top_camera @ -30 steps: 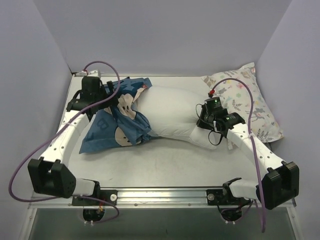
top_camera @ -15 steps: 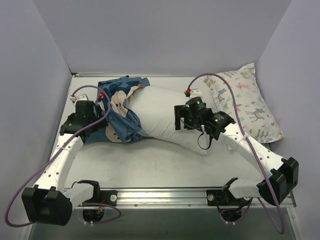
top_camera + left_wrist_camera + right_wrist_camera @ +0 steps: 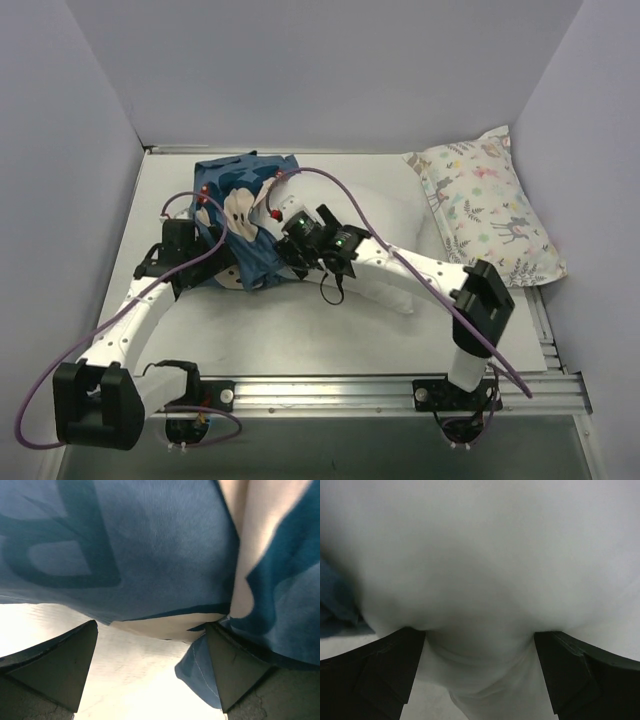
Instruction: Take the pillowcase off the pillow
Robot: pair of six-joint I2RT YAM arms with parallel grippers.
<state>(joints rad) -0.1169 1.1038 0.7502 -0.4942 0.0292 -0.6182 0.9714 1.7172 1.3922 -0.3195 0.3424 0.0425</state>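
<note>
Pillowcase edge seen just ahead of left gripper, spread wide, empty, pillow bulged into right gripper, spread wide, unclamped

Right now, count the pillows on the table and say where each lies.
2. The plain white stuffed pillow lies mid-table, its left end against the bunched dark-blue letter-printed fabric pillowcase; the smaller white floral-print pillow lies at the far right. No others show.

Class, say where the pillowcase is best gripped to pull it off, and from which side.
Probably the loose bunched edge of the pillowcase on its left side, approached from the left: the pillow sticks out rightward, so that fabric is slack and pulls away leftward.
</note>
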